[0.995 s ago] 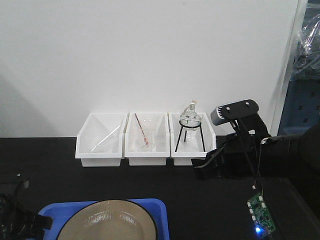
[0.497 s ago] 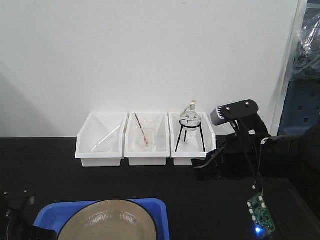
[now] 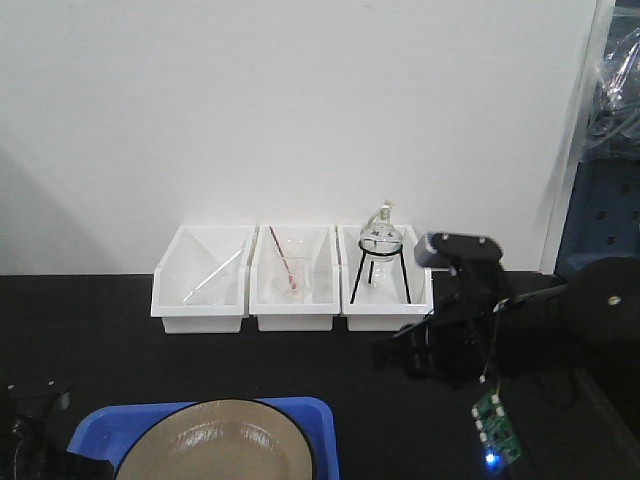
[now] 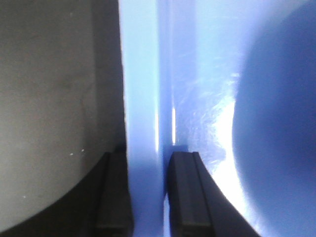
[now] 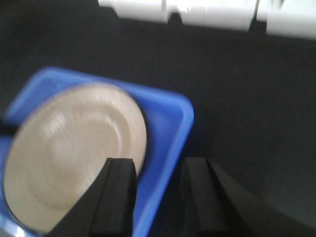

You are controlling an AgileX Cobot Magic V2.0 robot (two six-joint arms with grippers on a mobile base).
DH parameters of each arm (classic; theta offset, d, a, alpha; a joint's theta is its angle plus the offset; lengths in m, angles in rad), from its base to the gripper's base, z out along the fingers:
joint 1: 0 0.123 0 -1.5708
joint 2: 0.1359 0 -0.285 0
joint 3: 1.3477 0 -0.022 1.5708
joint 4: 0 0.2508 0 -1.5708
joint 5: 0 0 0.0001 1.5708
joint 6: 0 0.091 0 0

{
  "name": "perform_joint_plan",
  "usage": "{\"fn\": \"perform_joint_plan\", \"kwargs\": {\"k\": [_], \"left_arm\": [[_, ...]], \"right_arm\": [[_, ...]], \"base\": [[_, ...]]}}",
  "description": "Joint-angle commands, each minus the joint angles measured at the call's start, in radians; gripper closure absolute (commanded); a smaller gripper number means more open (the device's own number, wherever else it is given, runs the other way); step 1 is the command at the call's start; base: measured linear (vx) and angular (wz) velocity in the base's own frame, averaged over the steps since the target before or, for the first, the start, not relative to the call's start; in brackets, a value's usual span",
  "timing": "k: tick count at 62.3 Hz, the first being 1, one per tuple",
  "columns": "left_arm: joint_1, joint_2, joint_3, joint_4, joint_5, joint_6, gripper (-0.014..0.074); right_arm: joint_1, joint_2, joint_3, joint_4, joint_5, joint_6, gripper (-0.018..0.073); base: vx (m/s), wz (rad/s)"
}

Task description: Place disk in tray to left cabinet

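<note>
The disk sits flat in the tray and fills most of it, right at the near edge of the black table. The left gripper has its fingers snug against both faces of the tray's left rim, so it's clamped on the tray. The right gripper is about half open with nothing in it. It hangs over the table just off the tray's right rim, though its wrist shot is pretty blurry.

Back by the wall there's a row of three white bins. The left one holds a glass rod, the middle a beaker, and the right a round flask on a black stand. A green circuit board dangles off the right arm.
</note>
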Motion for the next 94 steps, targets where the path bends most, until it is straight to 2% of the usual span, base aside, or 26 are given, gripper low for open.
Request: {"fn": "perform_joint_plan", "kwargs": {"k": [1,8,12,20,36,47,66,78,94], "left_arm": [[-0.004,-0.038,-0.019,0.013,0.018,0.000,0.0603],[-0.004,-0.038,-0.019,0.004,0.018,0.000,0.0603],[-0.004,-0.038,-0.019,-0.008,0.016,0.000,0.0603],[-0.004,-0.038,-0.019,-0.021,0.012,0.000,0.0603],[-0.004,-0.038,-0.019,-0.021,0.011,0.000,0.0603],[-0.004,-0.038,-0.019,-0.021,0.012,0.000,0.0603],[-0.004,-0.038,-0.019,-0.021,0.009,0.001,0.0603],[-0.004,-0.038,-0.019,-0.021,-0.002,0.001,0.0603],[-0.004,-0.038,-0.019,-0.022,-0.007,0.001,0.0603]], "right_arm": [[-0.003,0.048,-0.070,-0.100,0.076,0.099,0.0247],[-0.003,0.157,-0.161,-0.218,0.197,0.199,0.0247],[-0.003,0.201,-0.196,-0.246,0.236,0.227,0.0247],[0.004,0.255,-0.234,-0.236,0.249,0.246,0.0247],[0.100,0.318,-0.234,-0.248,0.172,0.248,0.0246],[0.115,0.347,-0.234,-0.236,0.135,0.256,0.0245],[0.116,0.387,-0.234,-0.106,0.087,0.256,0.0212],[0.118,0.420,-0.234,-0.079,0.090,0.256,0.0211],[0.181,0.454,-0.235,-0.125,0.063,0.261,0.0216]], "base": [[0.00,0.00],[0.00,0.00],[0.00,0.00],[0.00,0.00],[0.00,0.00],[0.00,0.00],[0.00,0.00],[0.00,0.00],[0.00,0.00]]}}
